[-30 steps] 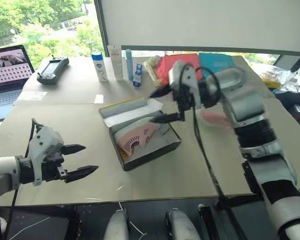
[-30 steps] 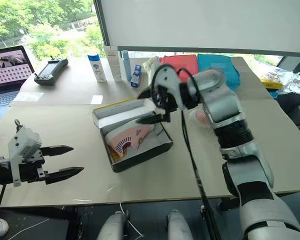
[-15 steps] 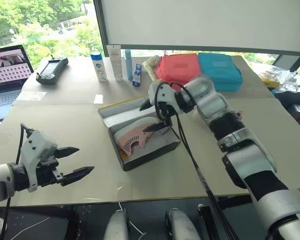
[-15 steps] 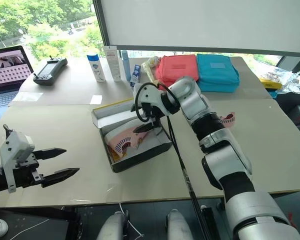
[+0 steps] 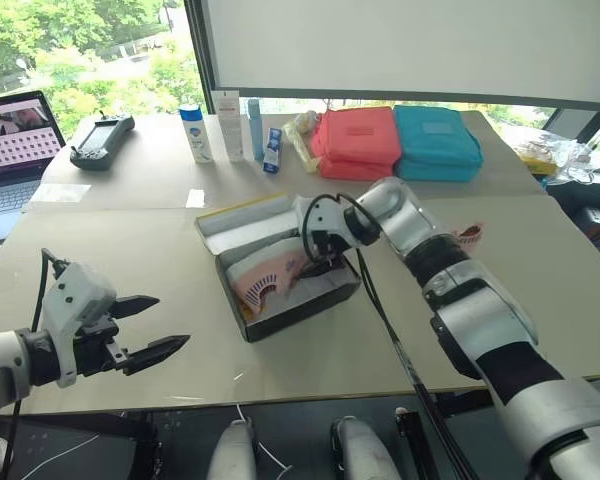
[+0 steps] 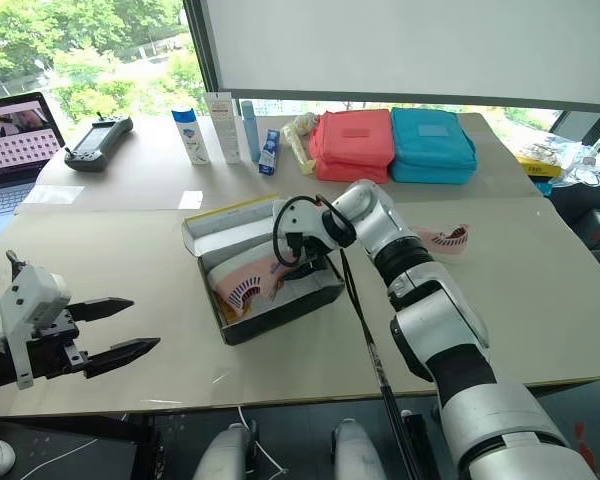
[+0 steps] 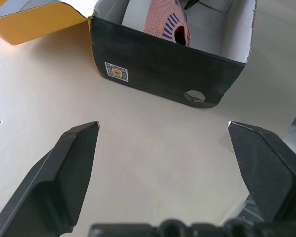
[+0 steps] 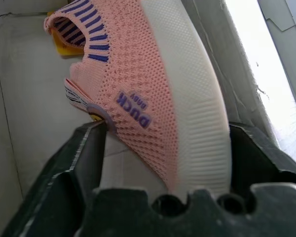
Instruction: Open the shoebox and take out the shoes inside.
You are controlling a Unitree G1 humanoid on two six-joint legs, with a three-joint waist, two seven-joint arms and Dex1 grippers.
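Beige table point(image 5: 130, 240) beside bright window point(image 5: 80, 45)

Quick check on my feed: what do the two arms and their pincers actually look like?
Both arms are silver-grey shells with black joint bands. Each ends in a pale grey wrist block carrying a pincer of two black, tapered fingers: the left pincer, the right pincer. A black cable loops loosely off the right wrist and runs down along the arm; a thinner black cable curls over the left wrist block.

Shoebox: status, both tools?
Right tool inside the open shoebox, fingers either side of the shoe, grip not confirmed. Left tool open, apart from the box. Other shoe already out on the table. Nothing in the way.
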